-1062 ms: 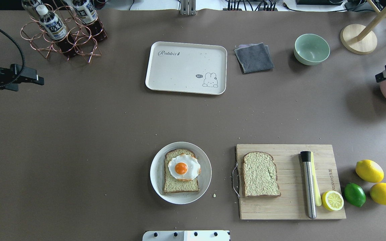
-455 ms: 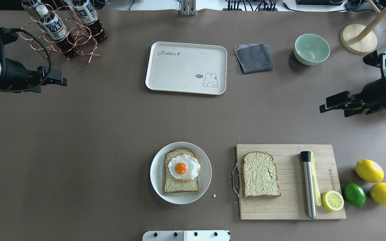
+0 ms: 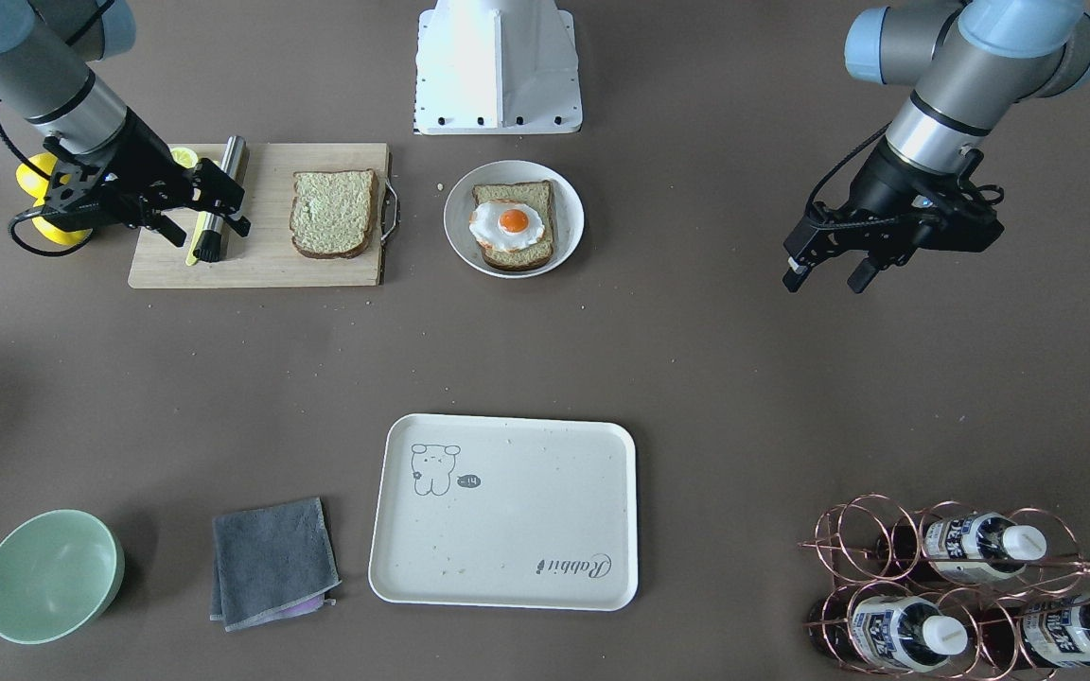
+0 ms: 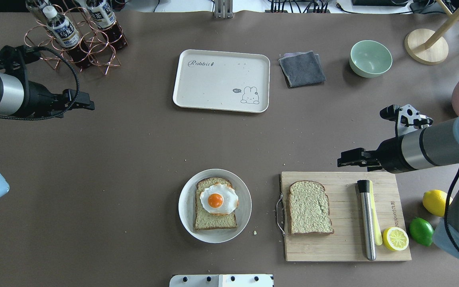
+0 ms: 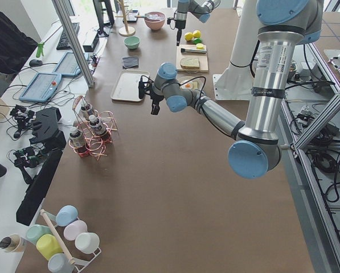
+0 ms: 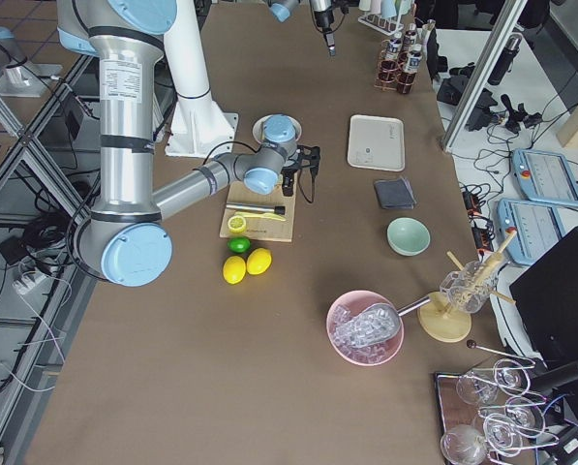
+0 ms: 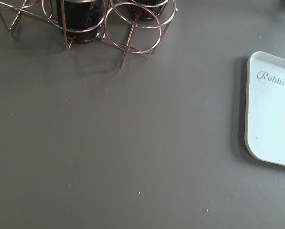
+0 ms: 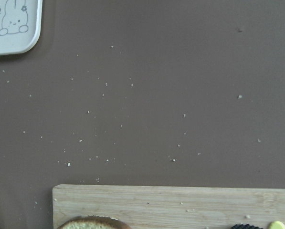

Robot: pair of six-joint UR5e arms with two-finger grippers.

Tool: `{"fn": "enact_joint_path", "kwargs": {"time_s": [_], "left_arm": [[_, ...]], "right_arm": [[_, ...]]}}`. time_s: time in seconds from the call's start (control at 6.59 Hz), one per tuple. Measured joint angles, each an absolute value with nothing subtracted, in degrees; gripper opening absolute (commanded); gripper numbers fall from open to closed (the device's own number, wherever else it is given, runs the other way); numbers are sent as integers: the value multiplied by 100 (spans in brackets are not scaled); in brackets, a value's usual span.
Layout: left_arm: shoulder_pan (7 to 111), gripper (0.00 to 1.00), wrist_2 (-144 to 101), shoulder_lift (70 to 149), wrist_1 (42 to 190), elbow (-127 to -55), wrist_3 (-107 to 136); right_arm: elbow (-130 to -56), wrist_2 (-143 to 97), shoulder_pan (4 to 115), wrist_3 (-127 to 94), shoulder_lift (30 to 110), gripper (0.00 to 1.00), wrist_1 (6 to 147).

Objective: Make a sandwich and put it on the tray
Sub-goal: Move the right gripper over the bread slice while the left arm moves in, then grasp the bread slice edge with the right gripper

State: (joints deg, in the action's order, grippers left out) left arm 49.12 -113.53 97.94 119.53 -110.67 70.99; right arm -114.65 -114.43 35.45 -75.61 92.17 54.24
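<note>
Showing the sandwich parts not yet stacked. One bread slice [image 4: 213,222] lies flat on a round white plate [image 4: 185,217] near the robot's edge of the desk [image 4: 134,159], and the fried egg [image 4: 218,199] sits on it, yolk up. The second bread slice [image 4: 308,207] lies flat on the wooden cutting board [image 4: 345,249], at the end nearest the plate and just beside the board's metal handle.

The same board carries a steel rod-shaped tool [image 4: 367,227] with a black head and a half lemon [image 4: 395,238]. A lime [image 4: 420,231] and two whole lemons [image 4: 434,201] sit on the desk just off the board's other end.

The cream tray [image 4: 213,87], marked with a rabbit drawing and the word "Rabbit", sits at the far middle of the desk, well apart from both slices. In the overhead view a folded grey cloth [image 4: 302,68] and a pale green bowl [image 4: 370,58] lie to its right. A copper wire rack [image 4: 94,56] holding bottles stands to its left.

The left claw [image 3: 826,277] hangs above bare desk between the rack and the tray, its fingers spread with nothing between them. The right claw [image 4: 345,158] hangs above the far edge of the cutting board, near the tool's black head. Its fingers are apart, it holds nothing, and it touches neither board nor bread.
</note>
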Motion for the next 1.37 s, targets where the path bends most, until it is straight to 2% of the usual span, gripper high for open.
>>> {"fn": "enact_joint_path", "kwargs": {"time_s": [0.46, 0.76, 0.91, 1.06, 1.21, 1.37], "left_arm": [[4905, 98, -11344, 9798, 11953, -11065, 7110], [4907, 98, -11347, 9792, 11953, -11066, 7110], [4907, 98, -11345, 9789, 11953, -11065, 7110], [4906, 98, -11341, 9785, 11953, -11065, 7110], [4905, 98, -11339, 9784, 11953, -11065, 7110], [4905, 98, -11338, 9782, 11953, -11063, 7108]], "right_arm": [[-11525, -10552, 2437, -8108, 9171, 99, 5281], [-11508, -10397, 2251, -8136, 9213, 99, 5274], [-11474, -10339, 2209, -8138, 9228, 94, 5275], [-11393, -10194, 2142, -8138, 9223, 72, 5279], [-11313, -10053, 2075, -8141, 9202, 23, 5281], [-11273, -9985, 2039, -8145, 9191, 0, 5284]]}}
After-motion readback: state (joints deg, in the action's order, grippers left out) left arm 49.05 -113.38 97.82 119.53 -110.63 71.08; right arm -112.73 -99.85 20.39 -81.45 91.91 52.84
